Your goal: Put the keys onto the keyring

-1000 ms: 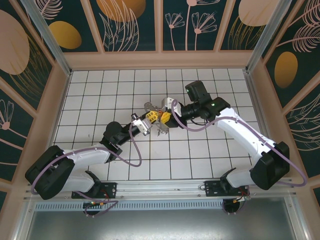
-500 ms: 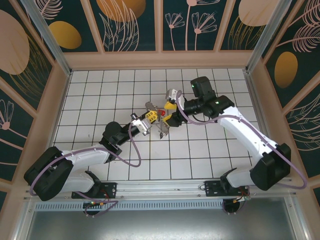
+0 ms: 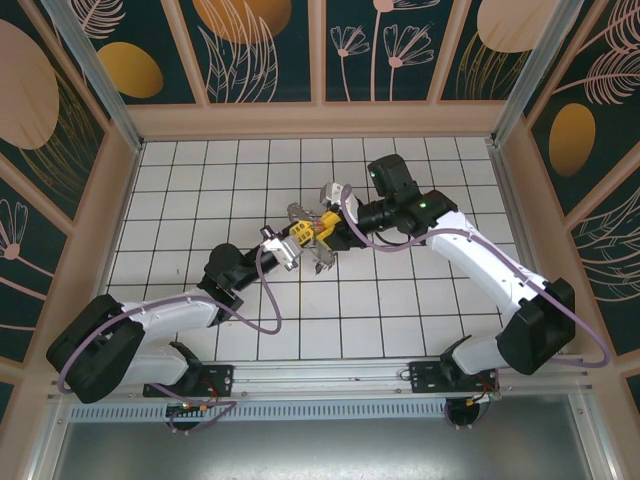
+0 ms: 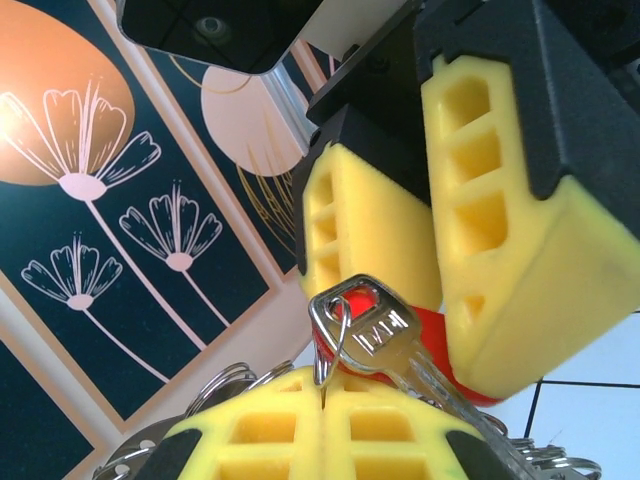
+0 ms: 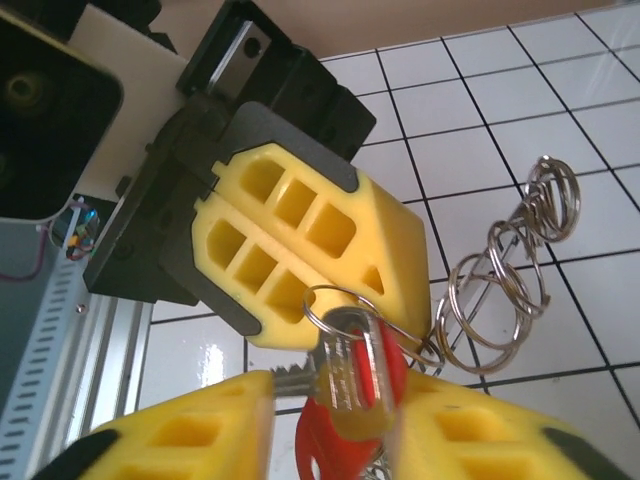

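Your left gripper [image 4: 325, 415] has its yellow pads [image 4: 260, 430] pressed together, pinching a small ring [image 4: 328, 318] at their seam; that ring threads the head of a silver key [image 4: 385, 335] with a red tag [image 4: 445, 355] behind it, all near the middle of the tiled table [image 5: 520, 110]. Your right gripper [image 5: 335, 420] meets it tip to tip, fingers [image 4: 510, 230] apart on either side of the key and tag; you cannot tell whether they squeeze it. The keyring [image 5: 505, 275], a chain of linked wire loops, sits just beside the left pads' tip.
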